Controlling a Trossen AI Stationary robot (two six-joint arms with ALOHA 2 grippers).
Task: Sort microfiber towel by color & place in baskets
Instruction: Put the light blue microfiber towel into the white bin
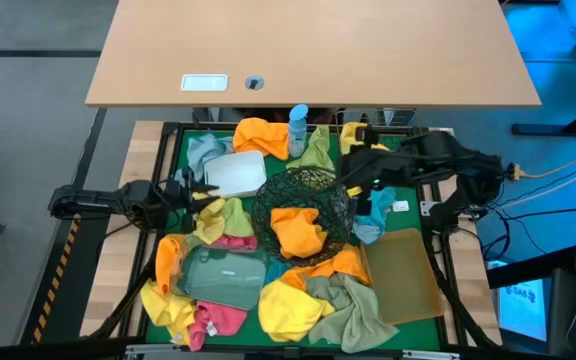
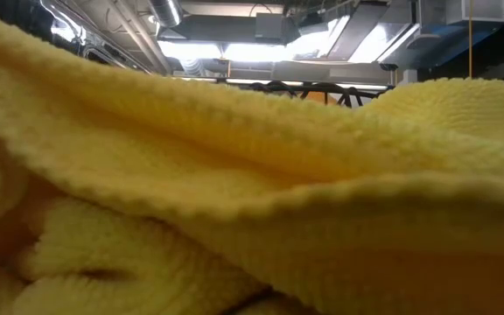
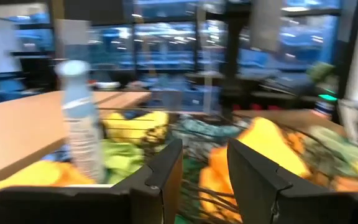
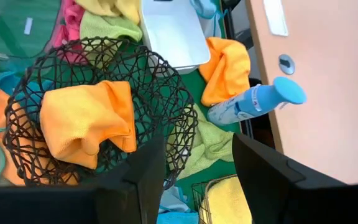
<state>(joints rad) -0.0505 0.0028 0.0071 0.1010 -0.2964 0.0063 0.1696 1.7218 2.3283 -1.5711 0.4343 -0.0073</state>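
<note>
Both grippers stand with a narrow gap between their dark fingers and hold nothing: the right gripper (image 4: 197, 171) hangs above the far-right part of the green mat (image 1: 268, 330), just past the rim of the round black wire-mesh bowl (image 1: 303, 210), and the left gripper (image 1: 200, 195) hovers well above the table near the mat's left edge, beside the white rectangular tub (image 1: 236, 172). An orange towel (image 4: 86, 121) already lies crumpled in the bowl, which sits near the middle of the mat; it has no clear long axis, though one folded flap droops toward the bowl's near wall. My worry is crowding: the blue-capped bottle (image 4: 253, 102) stands upright at the mat's far edge, a little left of the right gripper, so a sweep or descent there could knock it over onto the towels. The bowl's open mesh could also snag a fingertip, dragging the bowl and spilling its towel. Loose yellow, green and pink towels overlap thickly along the near edge, so a pinch may lift two colours together. A yellow towel (image 2: 252, 201) blankets the low view, so nothing at table height can be checked from there. The tan rectangular bin (image 1: 408, 275) near the right edge looks unfilled.
</note>
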